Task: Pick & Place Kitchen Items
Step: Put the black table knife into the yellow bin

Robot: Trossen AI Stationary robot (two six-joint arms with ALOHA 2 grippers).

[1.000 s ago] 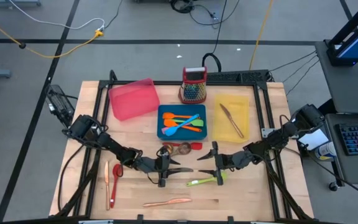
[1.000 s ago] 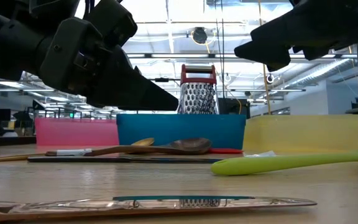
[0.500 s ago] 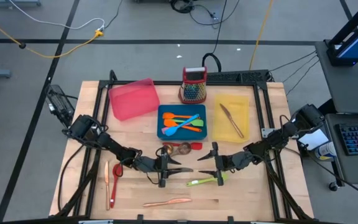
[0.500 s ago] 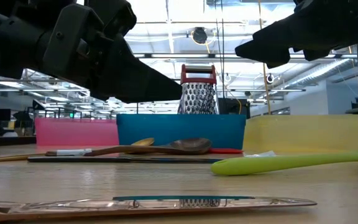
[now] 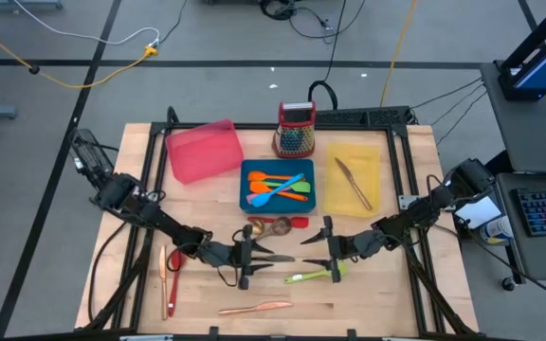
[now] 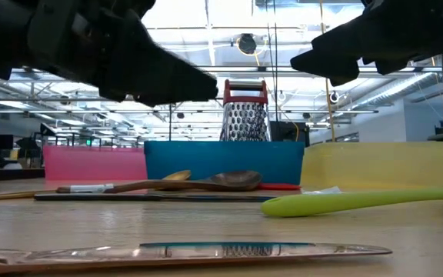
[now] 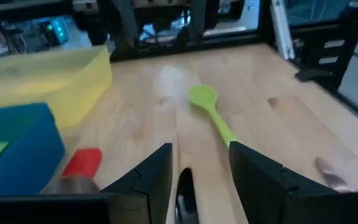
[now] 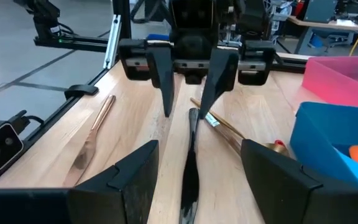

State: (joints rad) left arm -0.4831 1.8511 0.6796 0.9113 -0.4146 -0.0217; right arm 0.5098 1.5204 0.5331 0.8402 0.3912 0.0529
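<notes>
Kitchen items lie loose on the wooden table: a green spatula (image 5: 316, 275), a copper-toned knife (image 5: 254, 308), a red spoon (image 5: 175, 275) and a wooden spoon (image 6: 183, 183). A slim black utensil (image 8: 188, 162) lies flat between the two grippers. My left gripper (image 5: 268, 258) hovers open above the table, pointing toward the right edge, with the black utensil's end (image 7: 184, 193) below its fingers. My right gripper (image 5: 306, 254) faces it, open and level, also above the table. Neither gripper holds anything.
Along the far side stand a pink tray (image 5: 202, 150), a blue tray (image 5: 245, 186) holding orange and blue utensils, a yellow tray (image 5: 370, 161) holding a copper-toned utensil, and a box grater (image 5: 295, 130). A red-headed utensil (image 7: 81, 163) lies near the blue tray.
My left gripper has risen a little above the table and stayed open.
</notes>
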